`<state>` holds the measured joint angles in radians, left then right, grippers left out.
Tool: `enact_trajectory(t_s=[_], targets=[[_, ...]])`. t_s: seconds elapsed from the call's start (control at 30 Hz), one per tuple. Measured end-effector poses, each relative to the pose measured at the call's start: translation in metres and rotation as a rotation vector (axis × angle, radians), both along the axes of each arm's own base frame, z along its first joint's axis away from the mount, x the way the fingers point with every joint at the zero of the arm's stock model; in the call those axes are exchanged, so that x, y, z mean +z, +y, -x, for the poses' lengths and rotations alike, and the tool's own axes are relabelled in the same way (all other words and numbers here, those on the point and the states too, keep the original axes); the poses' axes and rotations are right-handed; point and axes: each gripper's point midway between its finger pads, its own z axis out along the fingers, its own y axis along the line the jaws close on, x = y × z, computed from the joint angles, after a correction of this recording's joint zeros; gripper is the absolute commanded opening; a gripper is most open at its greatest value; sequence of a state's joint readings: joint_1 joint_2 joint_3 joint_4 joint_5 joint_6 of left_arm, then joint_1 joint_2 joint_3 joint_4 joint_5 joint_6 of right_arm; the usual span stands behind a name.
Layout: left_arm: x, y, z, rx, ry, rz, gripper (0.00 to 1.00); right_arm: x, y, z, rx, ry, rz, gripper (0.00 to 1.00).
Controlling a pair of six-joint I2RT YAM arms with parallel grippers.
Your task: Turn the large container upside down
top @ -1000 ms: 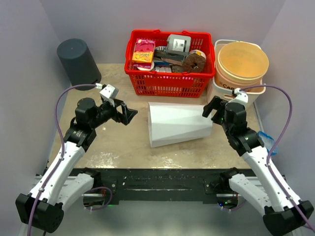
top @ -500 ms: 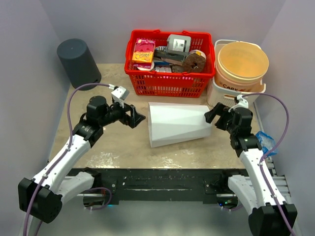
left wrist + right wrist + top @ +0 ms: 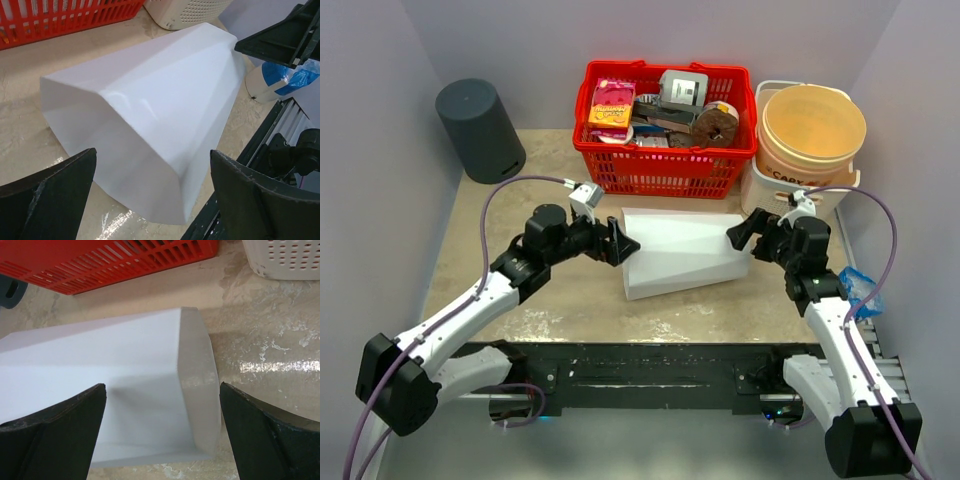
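The large white container (image 3: 678, 250) lies on its side in the middle of the table, wide end to the left, narrow closed end to the right. My left gripper (image 3: 620, 243) is open at the wide end; in the left wrist view the container (image 3: 150, 115) lies between and beyond the spread fingers (image 3: 50, 200). My right gripper (image 3: 745, 232) is open at the narrow end; in the right wrist view the container (image 3: 115, 385) sits between the spread fingers (image 3: 270, 440). Neither gripper holds anything.
A red basket (image 3: 665, 160) full of items stands behind the container. A white perforated bin with a tan bucket (image 3: 810, 130) is at back right. A dark grey cylinder (image 3: 480, 128) stands at back left. A blue-and-white wrapped item (image 3: 855, 290) lies by the right arm.
My left gripper has moved right, from well left of the container up to its wide end. My right gripper has shifted slightly left toward the narrow end. The container has not moved.
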<state>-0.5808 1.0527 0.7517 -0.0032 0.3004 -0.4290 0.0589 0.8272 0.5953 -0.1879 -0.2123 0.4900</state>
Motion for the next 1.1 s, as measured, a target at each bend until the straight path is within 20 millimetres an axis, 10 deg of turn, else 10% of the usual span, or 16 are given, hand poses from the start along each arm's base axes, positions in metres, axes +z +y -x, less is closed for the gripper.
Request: enact_trajectory(t_s=[0.3,0.57,0.73,1.1], targets=[[-0.021,-0.007,-0.016,0.086,0.082,-0.022,0.92,-0.003,0.003,0.000,0.017,0.011,-0.006,0.99],[-0.016,-0.007,-0.021,0.126,0.074,-0.009,0.55,0.003,0.007,0.001,0.039,-0.010,-0.018,0.98],[-0.010,-0.010,-0.021,0.119,0.054,0.005,0.53,0.004,0.007,0.002,0.041,-0.014,-0.019,0.97],[-0.006,-0.012,-0.022,0.121,0.052,0.024,0.32,0.004,0.016,0.005,0.089,-0.015,-0.042,0.77]])
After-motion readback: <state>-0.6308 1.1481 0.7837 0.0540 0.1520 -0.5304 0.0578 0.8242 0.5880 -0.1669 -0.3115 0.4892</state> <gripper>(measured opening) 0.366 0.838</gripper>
